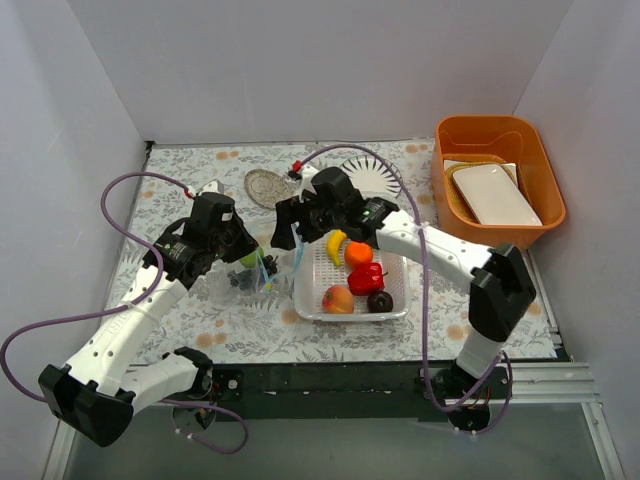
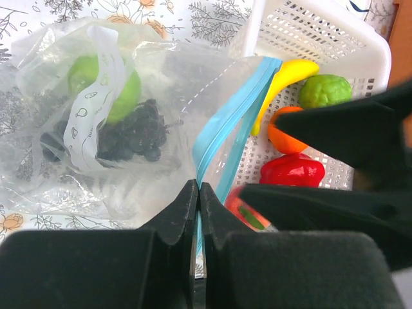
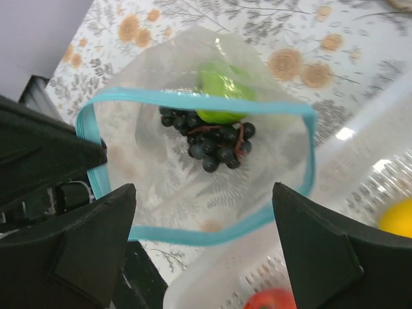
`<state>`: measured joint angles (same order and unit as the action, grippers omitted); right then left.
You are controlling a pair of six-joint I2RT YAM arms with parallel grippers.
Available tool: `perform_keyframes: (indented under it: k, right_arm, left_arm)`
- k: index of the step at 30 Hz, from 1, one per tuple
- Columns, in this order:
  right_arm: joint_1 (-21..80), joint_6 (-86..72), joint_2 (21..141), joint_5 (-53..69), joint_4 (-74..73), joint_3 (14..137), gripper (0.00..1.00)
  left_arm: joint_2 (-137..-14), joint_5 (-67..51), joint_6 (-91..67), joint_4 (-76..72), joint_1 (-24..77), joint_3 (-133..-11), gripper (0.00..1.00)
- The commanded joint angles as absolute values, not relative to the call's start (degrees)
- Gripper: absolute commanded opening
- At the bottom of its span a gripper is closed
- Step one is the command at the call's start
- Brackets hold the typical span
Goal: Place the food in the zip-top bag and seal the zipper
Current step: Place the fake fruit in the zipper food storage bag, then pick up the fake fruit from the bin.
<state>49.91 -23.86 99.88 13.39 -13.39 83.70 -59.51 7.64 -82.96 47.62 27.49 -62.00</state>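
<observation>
**Zip-top bag (image 1: pixel 250 275) held open beside the basket, two fruits inside**

The bag sits on the floral worktop (image 1: pixel 200 330) just left of the white basket (image 1: pixel 300 300), its mouth turned toward the basket. The left fingers (image 2: pixel 198 192) are pinched tight on the zipper (image 2: pixel 233 103), with the blue-green strip passing between them. The right fingers (image 3: pixel 203 188) stand wide apart at the mouth and grip nothing; whether either one touches the plastic I cannot tell. In the right wrist view the strip forms an open loop. Inside the bag lie the dark grapes (image 3: pixel 212 141), with a green ball (image 3: pixel 222 96) touching them.

The basket holds the banana (image 1: pixel 335 245), the orange (image 1: pixel 359 254), the red pepper (image 1: pixel 366 278), the peach (image 1: pixel 338 299) and the dark brown ball (image 1: pixel 379 301). The left wrist view shows a second green ball (image 2: pixel 324 90) just beside the banana. Well apart, at the right edge, an orange tub (image 1: pixel 442 180) holds a white tray (image 1: pixel 495 193). A speckled grey-beige plate (image 1: pixel 265 185) sits behind the bag.
</observation>
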Motion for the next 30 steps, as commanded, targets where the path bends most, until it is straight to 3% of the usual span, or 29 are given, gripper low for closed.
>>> perform_keyframes:
  k: [1, 4, 10, 16, 30]
  right_arm:
    - [49.75, -21.36, 87.82, 0.3, -18.97, 79.11, 0.95]
    - [48.96, -21.8, 84.03, -4.48, -25.89, 74.8, 0.98]
    - [48.78, -18.99, 83.14, 3.59, -35.15, 66.72, 0.95]
    - [48.78, -21.53, 79.02, 8.77, -29.1, 55.74, 0.95]
    - [48.87, -22.76, 83.14, 12.04, -24.0, 54.32, 0.95]
  left_arm:
    - [-58.09, 9.58, -83.14, 48.08, 27.16, -63.63, 0.0]
    - [-58.18, 8.97, -83.14, 47.55, 27.16, -63.11, 0.0]
    - [-58.88, 7.56, -82.88, 46.14, 27.16, -62.49, 0.0]
    - [-58.97, 7.38, -82.79, 45.7, 27.16, -62.14, 0.0]
    - [-59.06, 7.03, -82.53, 45.62, 27.16, -61.61, 0.0]
